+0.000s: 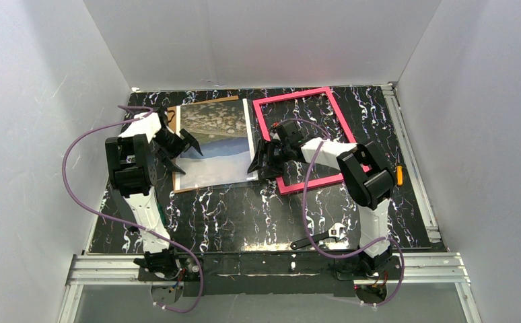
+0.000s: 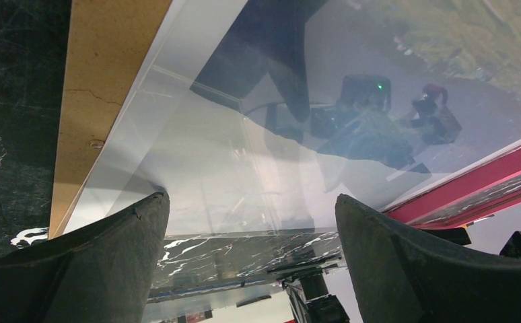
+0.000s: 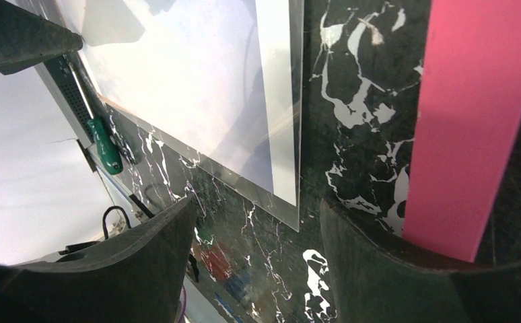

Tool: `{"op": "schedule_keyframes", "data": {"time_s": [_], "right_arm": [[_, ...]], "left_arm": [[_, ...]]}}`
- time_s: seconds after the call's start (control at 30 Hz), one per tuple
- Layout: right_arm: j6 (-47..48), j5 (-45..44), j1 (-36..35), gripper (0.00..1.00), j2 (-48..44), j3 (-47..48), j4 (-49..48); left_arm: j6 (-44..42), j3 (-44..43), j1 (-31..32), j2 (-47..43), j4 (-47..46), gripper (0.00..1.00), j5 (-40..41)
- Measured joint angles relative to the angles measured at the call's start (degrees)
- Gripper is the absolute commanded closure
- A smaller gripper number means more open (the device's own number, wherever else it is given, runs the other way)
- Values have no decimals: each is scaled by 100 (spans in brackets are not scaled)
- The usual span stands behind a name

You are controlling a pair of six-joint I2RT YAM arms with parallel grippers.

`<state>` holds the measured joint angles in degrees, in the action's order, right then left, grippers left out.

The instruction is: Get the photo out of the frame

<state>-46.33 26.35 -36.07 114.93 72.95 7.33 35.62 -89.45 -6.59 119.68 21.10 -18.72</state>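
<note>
The photo [image 1: 214, 138] lies flat at the back left of the table, on the brown backing board [image 1: 177, 185], with a glossy clear pane over it. The empty pink-red frame [image 1: 269, 128] lies to its right, with bare table showing through it. My left gripper [image 1: 180, 153] is open over the photo's left edge. In the left wrist view the gripper [image 2: 248, 202] hovers above the pane [image 2: 244, 148] and the board's edge, with the frame [image 2: 473, 182] off to the right. My right gripper [image 1: 258, 160] is open between photo and frame. In the right wrist view it [image 3: 258, 205] is above the pane's corner [image 3: 288, 202], with the photo [image 3: 197, 87] and frame [image 3: 473, 121] beside it.
An orange-handled tool [image 1: 400, 175] lies right of the frame. A black wrench-like tool [image 1: 318, 239] lies near the table's front edge. A green-handled screwdriver [image 3: 106, 151] shows by the metal rail in the right wrist view. White walls enclose the table.
</note>
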Motion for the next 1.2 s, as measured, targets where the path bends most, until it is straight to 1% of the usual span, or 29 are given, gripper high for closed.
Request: {"op": "schedule_keyframes", "data": {"time_s": [0.2,0.33,0.57,0.7,0.8,1.0,1.2], "right_arm": [[-68,503,2,28,223,0,-553],[-245,737,26,31,282,-107,-986],[-1019,1248,157,40,282,-682,-2321],[-1434,1458,201,43,282,-713,-2955],[-1622,1526,199,46,282,-710,-3211],[-1967,1622,199,47,387,-691,-3613],[-2498,1637,199,47,776,-691,-4336]], "left_arm": [[0,0,0,0,17,7,17],[0,0,0,0,20,7,31],[0,0,0,2,22,7,31],[0,0,0,2,24,7,28],[0,0,0,2,26,7,31],[0,0,0,4,37,7,31],[2,0,0,17,39,7,28]]}}
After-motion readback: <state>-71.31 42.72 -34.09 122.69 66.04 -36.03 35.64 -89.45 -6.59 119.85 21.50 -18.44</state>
